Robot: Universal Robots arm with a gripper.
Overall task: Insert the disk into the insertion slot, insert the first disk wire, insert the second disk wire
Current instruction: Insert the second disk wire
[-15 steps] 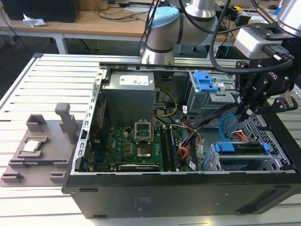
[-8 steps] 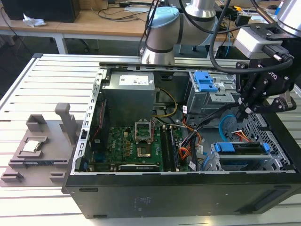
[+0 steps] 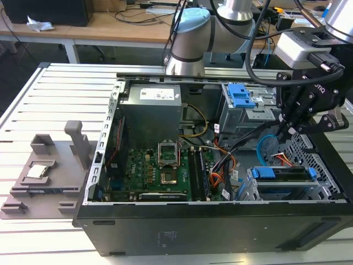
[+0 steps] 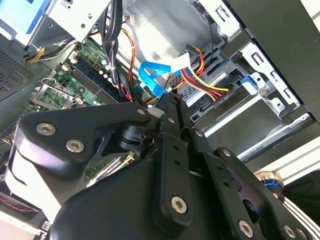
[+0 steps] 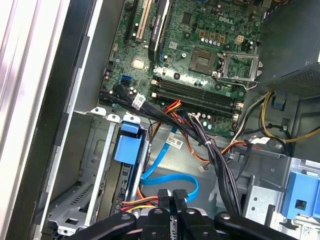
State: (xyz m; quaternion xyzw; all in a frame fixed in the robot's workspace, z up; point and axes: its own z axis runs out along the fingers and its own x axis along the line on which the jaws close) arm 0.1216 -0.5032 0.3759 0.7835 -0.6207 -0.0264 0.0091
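The disk [image 3: 282,178] lies inside the insertion slot [image 3: 324,175] at the case's front corner, its blue carrier [image 5: 127,148] around it. The first disk wire [image 4: 202,80], a red, orange and yellow bundle, runs to a plug at the disk's rear edge [image 4: 222,94]. The second disk wire [image 5: 165,176], a light-blue flat cable, loops up from the case floor to my fingertips. My gripper [image 5: 173,196] hangs just above the disk's rear edge, shut on that cable's end; the plug itself is hidden between the fingers. In the exterior view the gripper [image 3: 285,132] stands over the blue loop [image 3: 263,144].
A taller grey bay with a blue latch [image 3: 241,95] stands behind the gripper. A black cable bundle [image 5: 210,150] crosses beside the blue loop. The motherboard [image 3: 160,171] and power supply [image 3: 151,107] fill the case's left half. A grey fixture [image 3: 47,168] sits on the table outside.
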